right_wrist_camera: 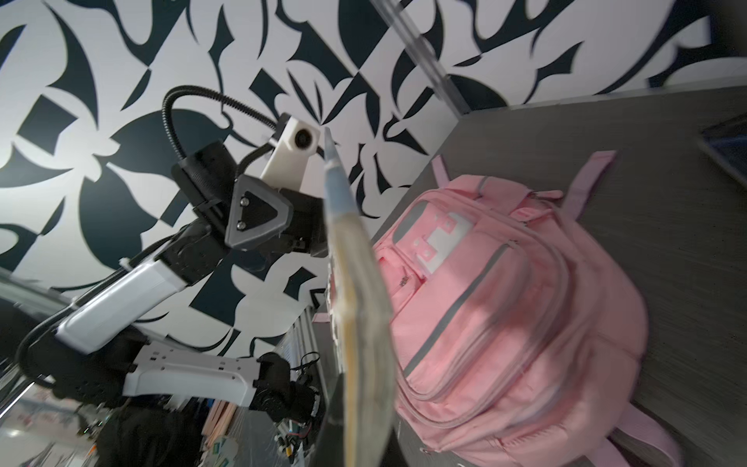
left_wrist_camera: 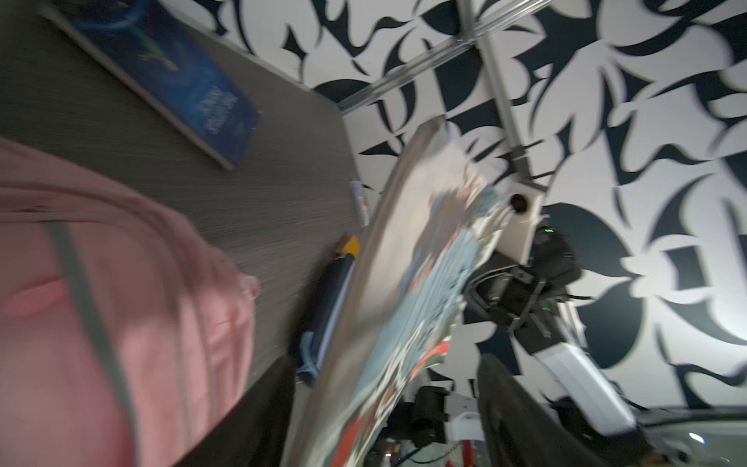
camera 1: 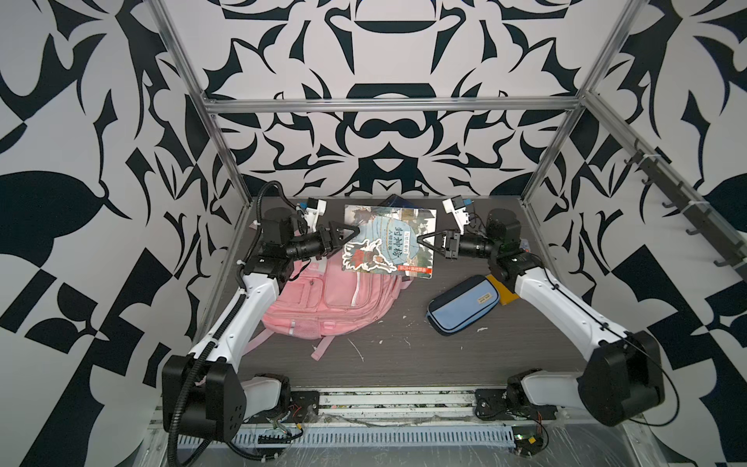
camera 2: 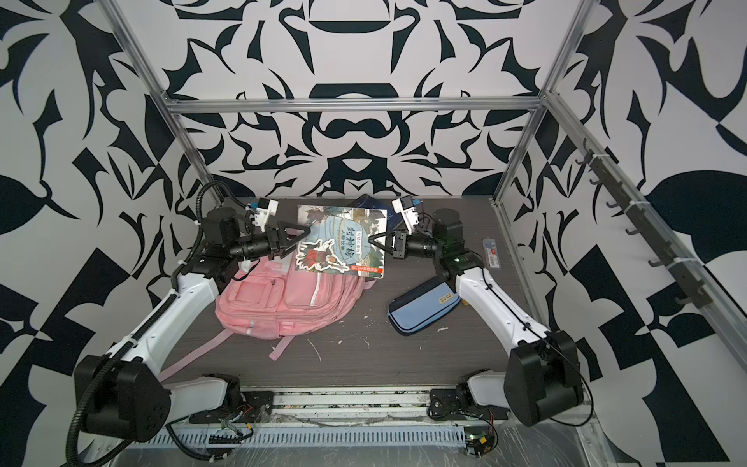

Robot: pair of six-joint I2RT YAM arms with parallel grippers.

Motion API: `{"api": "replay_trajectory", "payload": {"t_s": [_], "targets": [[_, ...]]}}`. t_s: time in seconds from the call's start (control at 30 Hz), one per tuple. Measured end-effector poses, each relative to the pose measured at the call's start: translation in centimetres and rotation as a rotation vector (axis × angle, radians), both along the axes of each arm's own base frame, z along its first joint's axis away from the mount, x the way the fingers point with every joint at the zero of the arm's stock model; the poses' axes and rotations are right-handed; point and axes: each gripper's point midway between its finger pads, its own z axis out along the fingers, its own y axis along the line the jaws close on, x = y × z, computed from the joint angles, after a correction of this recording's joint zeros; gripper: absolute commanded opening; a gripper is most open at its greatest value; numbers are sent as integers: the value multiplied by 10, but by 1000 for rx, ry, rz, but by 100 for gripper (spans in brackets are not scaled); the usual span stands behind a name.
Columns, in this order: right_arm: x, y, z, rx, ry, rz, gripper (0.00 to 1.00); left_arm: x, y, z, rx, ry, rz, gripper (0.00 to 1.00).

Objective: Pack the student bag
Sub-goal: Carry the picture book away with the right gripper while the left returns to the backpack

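Observation:
The student bag (camera 1: 323, 299) (camera 2: 275, 299), a pink backpack, lies flat on the left half of the dark table; it also fills part of the wrist views (left_wrist_camera: 101, 303) (right_wrist_camera: 505, 303). An illustrated book (camera 1: 388, 238) (camera 2: 343, 238) hangs in the air over the bag's far end. My right gripper (camera 1: 420, 238) (right_wrist_camera: 364, 436) is shut on the book's right edge (right_wrist_camera: 355, 291). At the book's left edge my left gripper (camera 1: 351, 235) (left_wrist_camera: 386, 364) is open, its two dark fingers (left_wrist_camera: 258, 404) spread wide on either side of the book (left_wrist_camera: 404, 263).
A light-blue and navy pencil case (camera 1: 465, 303) (camera 2: 424, 305) lies right of the bag, with a yellow item (camera 1: 503, 291) beside it under the right arm. A dark blue book (camera 1: 398, 201) (left_wrist_camera: 182, 81) lies at the table's far edge. A small flat box (camera 2: 492, 252) sits near the right rim.

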Motion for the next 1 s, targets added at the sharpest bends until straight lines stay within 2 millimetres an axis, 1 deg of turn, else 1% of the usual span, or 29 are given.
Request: {"api": "replay_trajectory", "payload": {"t_s": [0.03, 0.1, 0.2, 0.27, 0.33, 0.43, 0.53, 0.6, 0.7, 0.83, 1.0], "targets": [[6, -15, 1, -20, -8, -61, 0, 2, 2, -4, 56, -1, 29, 84], [13, -40, 0, -64, -15, -163, 0, -1, -2, -10, 157, -8, 49, 84], [22, -79, -1, -147, -22, -309, 0, -15, -22, -24, 311, -16, 27, 81], [26, -96, -4, -201, -15, -378, 0, -21, -33, -44, 402, 14, 12, 77], [27, -108, -13, -262, 9, -429, 0, -27, -41, -78, 521, 70, 0, 75], [26, -120, -32, -336, 63, -475, 0, -31, -48, -125, 693, 137, -13, 74], [22, -126, -43, -379, 100, -498, 0, -28, -54, -154, 859, 140, -18, 72], [21, -128, -45, -392, 107, -507, 0, -21, -58, -163, 948, 125, -13, 70], [18, -130, -45, -402, 105, -512, 0, -9, -65, -173, 1052, 90, -6, 64], [13, -132, -45, -416, 102, -516, 0, 6, -61, -188, 1182, 65, 14, 53], [10, -131, -47, -415, 106, -512, 0, 19, -53, -201, 1328, 30, 35, 46]]}}
